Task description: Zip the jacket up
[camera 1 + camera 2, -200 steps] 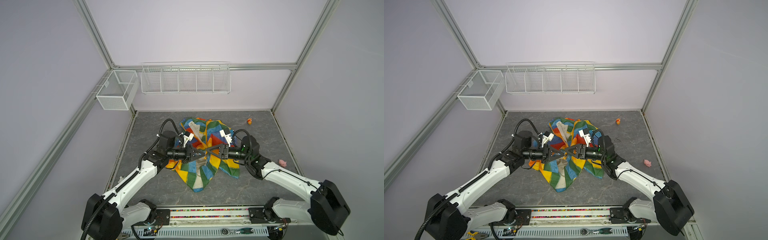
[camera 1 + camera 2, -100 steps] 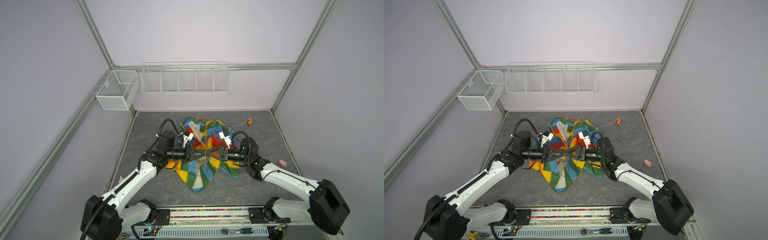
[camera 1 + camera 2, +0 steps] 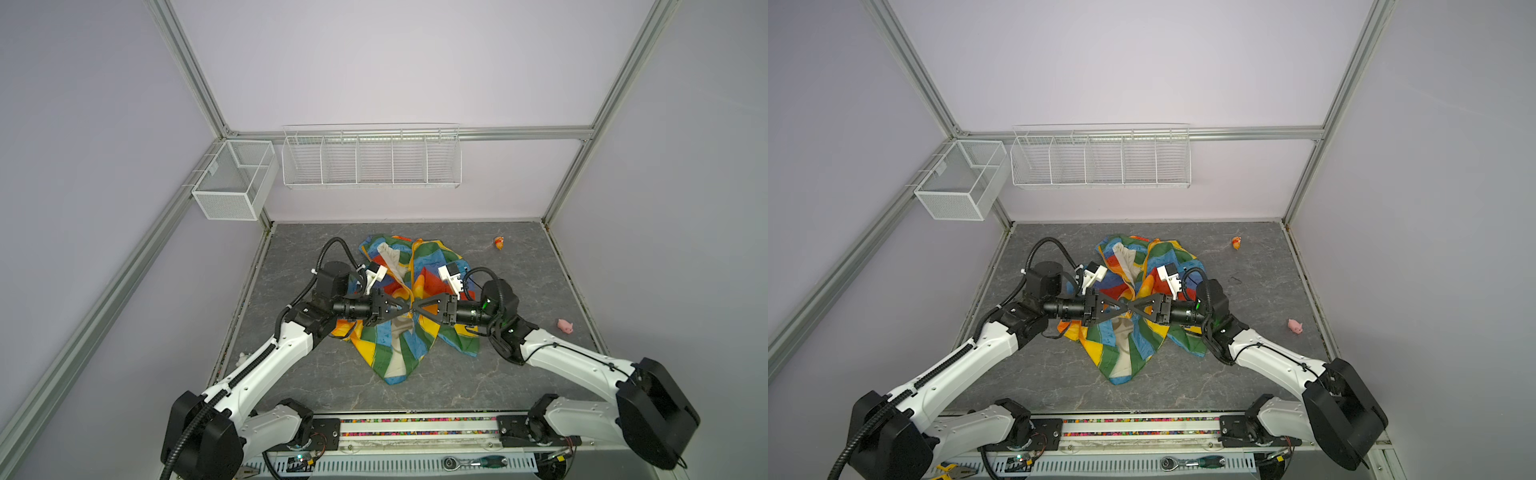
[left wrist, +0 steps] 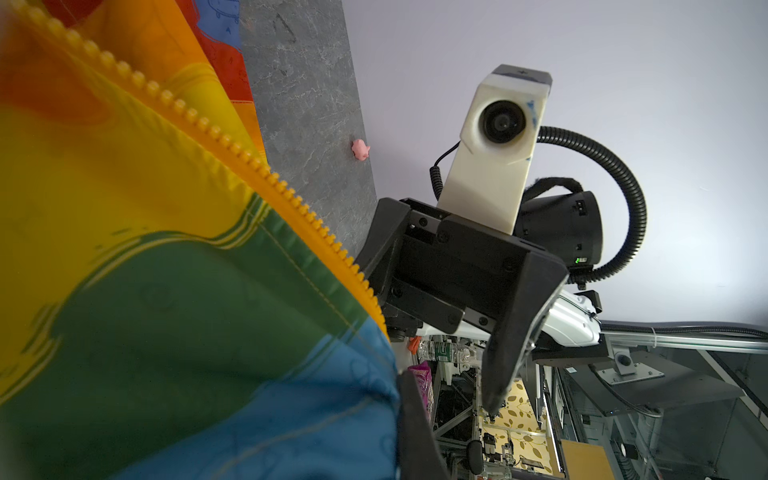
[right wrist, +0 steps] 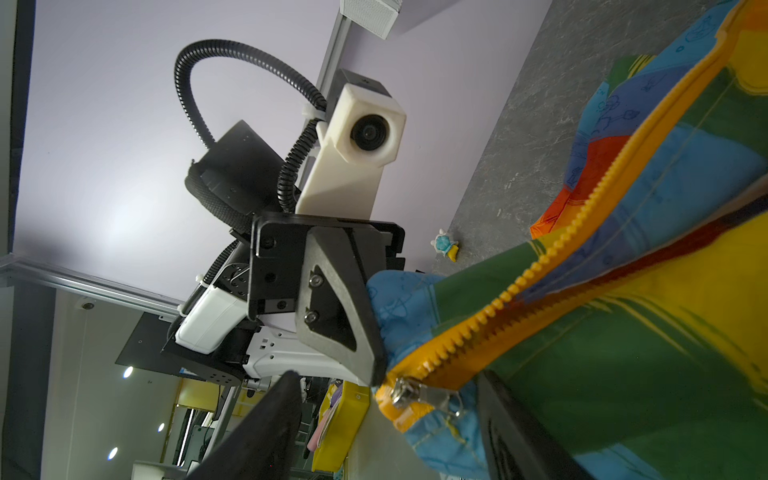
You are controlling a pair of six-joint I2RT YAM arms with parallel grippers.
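Observation:
The rainbow-striped jacket (image 3: 395, 353) lies crumpled mid-table in both top views, its near part (image 3: 1121, 353) spread toward me. My left gripper (image 3: 408, 309) is shut on the blue hem (image 5: 399, 307) beside the orange-yellow zipper strip (image 4: 232, 145), holding it above the table. My right gripper (image 3: 415, 309) meets it tip to tip and is open. In the right wrist view the metal zipper slider (image 5: 405, 390) sits between my right gripper's fingers (image 5: 257, 428), at the strip's lower end. The fabric (image 4: 208, 332) hides one left finger.
A pink pig toy (image 3: 565, 326) lies at the right and an orange toy (image 3: 499, 242) at the back right. A small turquoise toy (image 5: 444, 245) sits near the left edge. One white wire basket hangs on the back wall and one on the left wall.
My right gripper has stayed about where it was, tip to tip with the left gripper. The left gripper has stayed shut on the hem.

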